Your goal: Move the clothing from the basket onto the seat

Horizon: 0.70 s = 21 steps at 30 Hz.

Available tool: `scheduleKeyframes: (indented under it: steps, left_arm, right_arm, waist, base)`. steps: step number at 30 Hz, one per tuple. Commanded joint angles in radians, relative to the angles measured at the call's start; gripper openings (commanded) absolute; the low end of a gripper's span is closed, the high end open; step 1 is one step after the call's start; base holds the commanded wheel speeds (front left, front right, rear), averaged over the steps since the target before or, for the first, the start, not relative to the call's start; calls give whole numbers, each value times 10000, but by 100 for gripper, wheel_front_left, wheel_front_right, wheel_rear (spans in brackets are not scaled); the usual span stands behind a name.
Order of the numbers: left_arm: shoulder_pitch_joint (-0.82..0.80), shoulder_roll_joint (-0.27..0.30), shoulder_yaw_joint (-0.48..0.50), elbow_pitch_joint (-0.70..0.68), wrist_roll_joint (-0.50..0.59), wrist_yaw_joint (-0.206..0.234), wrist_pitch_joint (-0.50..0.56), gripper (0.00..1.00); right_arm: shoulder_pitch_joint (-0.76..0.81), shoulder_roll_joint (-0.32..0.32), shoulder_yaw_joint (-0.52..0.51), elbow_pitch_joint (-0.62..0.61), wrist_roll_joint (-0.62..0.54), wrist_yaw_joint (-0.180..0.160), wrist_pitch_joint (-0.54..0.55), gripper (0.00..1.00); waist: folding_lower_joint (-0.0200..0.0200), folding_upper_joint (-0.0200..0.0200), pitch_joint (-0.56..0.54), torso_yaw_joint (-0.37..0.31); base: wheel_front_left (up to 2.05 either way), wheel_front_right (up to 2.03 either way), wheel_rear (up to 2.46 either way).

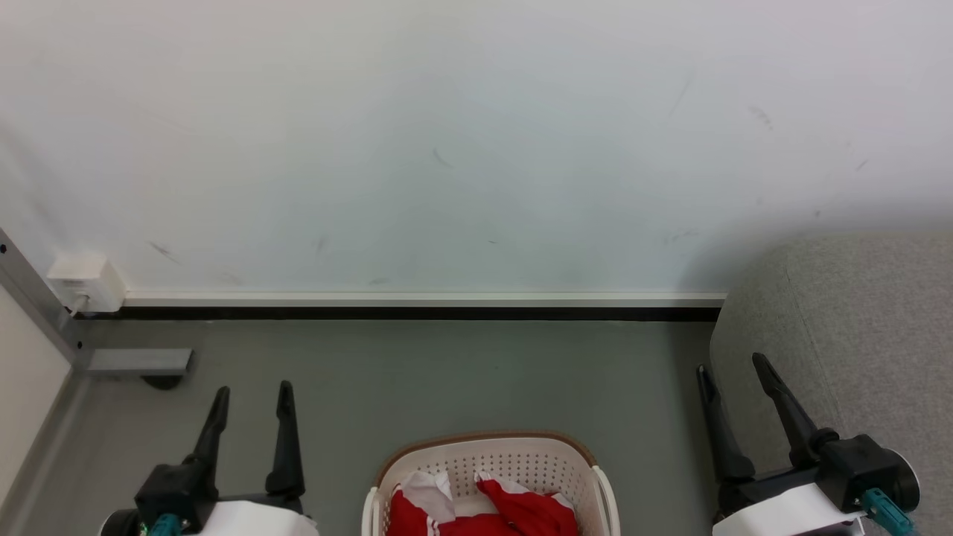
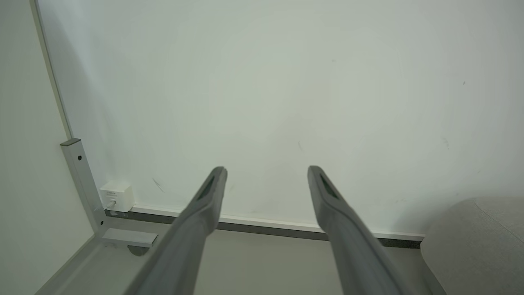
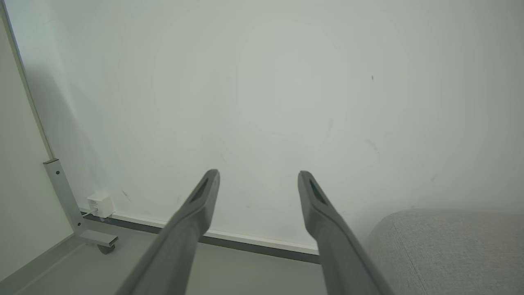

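Both spread and empty, left claw [image 1: 253,388] and right claw [image 1: 730,363] flank the basket [image 1: 484,436], fingers [image 1: 287,432] aimed at the wall [image 1: 476,149].

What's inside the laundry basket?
Crumpled red clothing with white panels lies in the basket. Anything beneath the fabric is covered; the basket's near part is out of frame.

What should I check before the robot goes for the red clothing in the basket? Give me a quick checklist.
1. Left gripper open and empty: ok.
2. Right gripper open and empty: ok.
3. Clothing lying in the basket, nothing on top of it: ok.
4. Seat in view, to the robot's right of the basket: ok.
5. Whole clothing visible for choosing a grasp point: not ok, the head view's bottom edge cuts it off.
6. Room on the seat's top: cannot tell, most of it is out of frame.
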Motion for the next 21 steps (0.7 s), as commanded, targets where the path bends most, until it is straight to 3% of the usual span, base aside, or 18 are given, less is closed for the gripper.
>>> scheduleKeyframes:
  steps: [1, 21]
  left_arm:
    - [-4, 73, 8, -54, 236, 43, -44, 100]
    - [-29, 72, 86, 11, 205, -101, -84, 100]
  right_arm:
    - [-122, -13, 15, -38, -197, -20, -50, 100]
    - [-45, -14, -9, -84, -109, -21, -98, 100]
  waist:
    - [0, 0, -2, 8]
    - [0, 0, 28, 6]
  base:
    - [0, 0, 0]
    - [0, 0, 0]
